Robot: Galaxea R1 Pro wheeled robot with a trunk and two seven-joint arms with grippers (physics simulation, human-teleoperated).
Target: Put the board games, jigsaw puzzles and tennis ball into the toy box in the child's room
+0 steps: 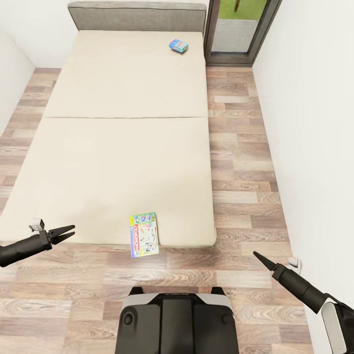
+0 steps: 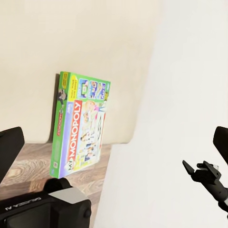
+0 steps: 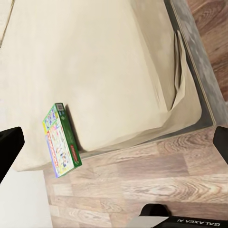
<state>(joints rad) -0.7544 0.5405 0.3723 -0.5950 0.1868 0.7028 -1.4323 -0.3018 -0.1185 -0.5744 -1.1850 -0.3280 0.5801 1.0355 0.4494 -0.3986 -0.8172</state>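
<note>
**Spotter:** You're facing the bed (image 1: 118,137), a cream mattress in two panels with a seam across the middle and a grey headboard (image 1: 136,15) at the far end. The multicolour board game (image 1: 144,234) lies at the near edge, its near end hanging over the wood-plank floor (image 1: 241,162). Your left wrist view reads "My Monopoly" on its lid.

**Operator:** And the other one?

**Spotter:** The small blue board game (image 1: 179,46) sits far up the mattress, near the headboard and towards the right edge, close to the glass door (image 1: 242,29). The two boxes are well apart.

**Operator:** My grippers?

**Spotter:** Your left gripper (image 1: 69,231) hovers over the near left corner of the bed, jaws parted and holding nothing. Your right gripper (image 1: 257,257) hangs above the floor, right of the multicolour box and apart from it. Its fingertips look drawn to a single point from the head camera, yet your right wrist view shows dark finger edges at both sides, so I can't tell whether it's parted or closed. Your base (image 1: 177,319) stands just short of the bed's foot.
</note>
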